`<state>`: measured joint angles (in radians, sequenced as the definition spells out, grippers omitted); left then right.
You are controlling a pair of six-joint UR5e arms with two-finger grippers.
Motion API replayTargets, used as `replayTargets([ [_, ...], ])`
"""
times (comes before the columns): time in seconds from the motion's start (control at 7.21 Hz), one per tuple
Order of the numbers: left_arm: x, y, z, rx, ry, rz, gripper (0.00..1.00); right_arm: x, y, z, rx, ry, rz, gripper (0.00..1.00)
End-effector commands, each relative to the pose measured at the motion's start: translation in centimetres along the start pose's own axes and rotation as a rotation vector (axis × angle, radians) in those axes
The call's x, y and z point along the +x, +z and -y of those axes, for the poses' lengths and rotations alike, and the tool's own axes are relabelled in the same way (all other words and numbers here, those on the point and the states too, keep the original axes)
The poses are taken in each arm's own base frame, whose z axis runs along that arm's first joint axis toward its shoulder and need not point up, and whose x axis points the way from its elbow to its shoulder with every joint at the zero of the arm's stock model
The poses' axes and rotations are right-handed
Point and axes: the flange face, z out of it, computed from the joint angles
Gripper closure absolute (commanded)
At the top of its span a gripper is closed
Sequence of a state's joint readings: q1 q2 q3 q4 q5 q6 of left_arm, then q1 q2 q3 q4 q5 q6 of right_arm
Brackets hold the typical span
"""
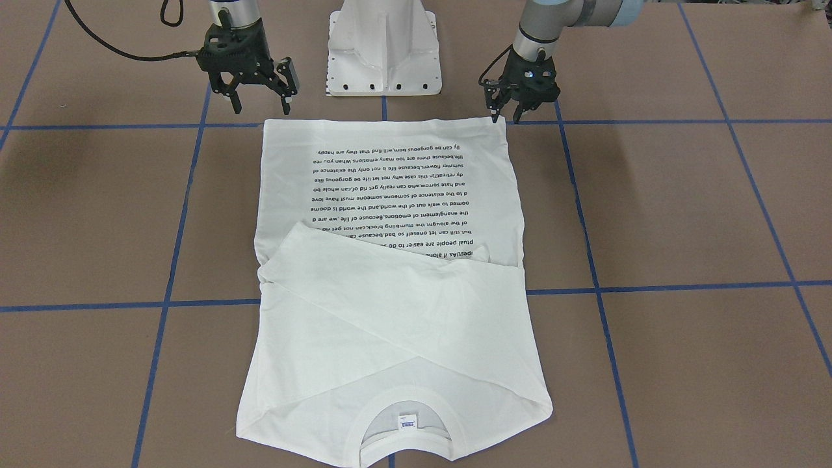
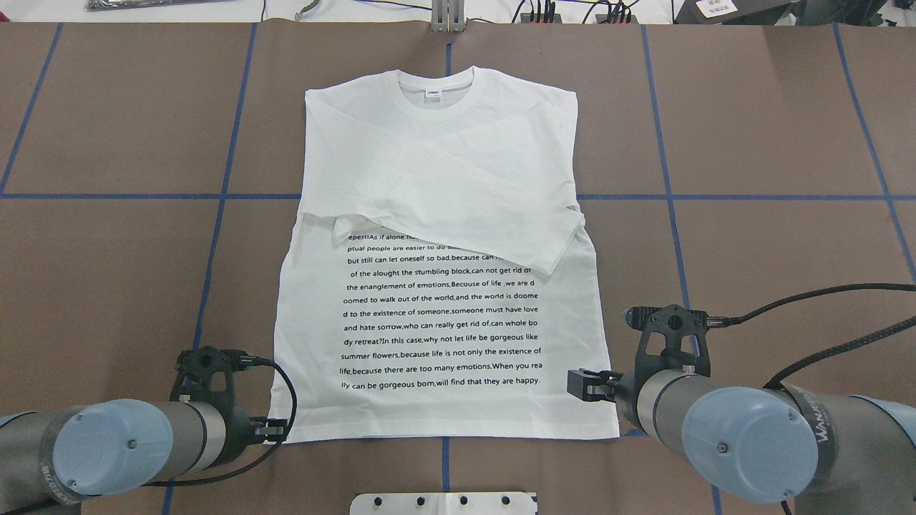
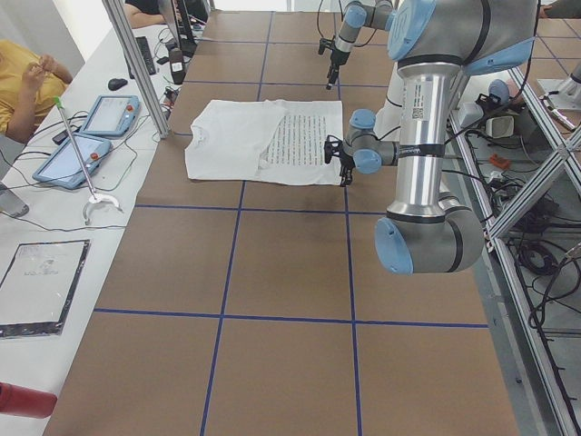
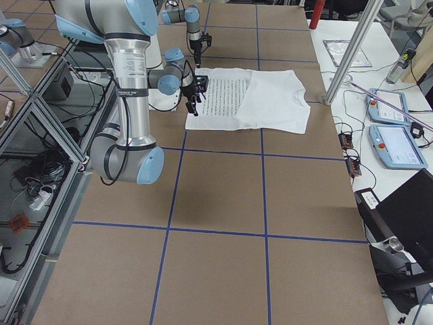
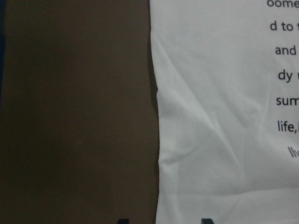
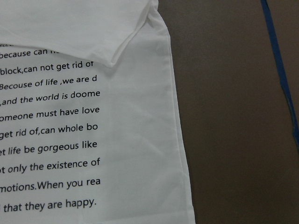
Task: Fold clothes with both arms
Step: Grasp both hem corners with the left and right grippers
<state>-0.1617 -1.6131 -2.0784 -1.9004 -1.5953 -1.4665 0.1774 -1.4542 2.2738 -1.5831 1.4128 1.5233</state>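
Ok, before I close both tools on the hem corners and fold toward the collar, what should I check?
1. T-shirt flat on the table, printed side up: ok.
2. Both sleeves folded across the chest: ok.
3. Hem straight, both corners exposed: ok.
4. Left tool open at its hem corner: ok.
5. Right tool open by its hem corner: ok.
6. Both tools low enough to catch the cloth: no, the right one is too high.
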Motion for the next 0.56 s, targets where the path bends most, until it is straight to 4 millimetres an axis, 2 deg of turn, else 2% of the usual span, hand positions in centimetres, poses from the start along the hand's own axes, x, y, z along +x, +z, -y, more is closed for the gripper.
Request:
replayTargets([
  [0.0,1.28,0.80,-0.35,-0.009,0.006,0.012,0.47,0.00,-0.06,0.04,0.000,0.001,0.001,0.00],
  [0.28,1.46,0.99,-0.72,-0.015,0.011,0.013,0.47,0.01,0.02,0.02,0.000,0.000,0.000,0.00],
  [0.42,1.40,1.24,-0.87,-0.018,0.013,0.017,0.52,0.01,0.02,0.02,0.000,0.000,0.000,0.00],
])
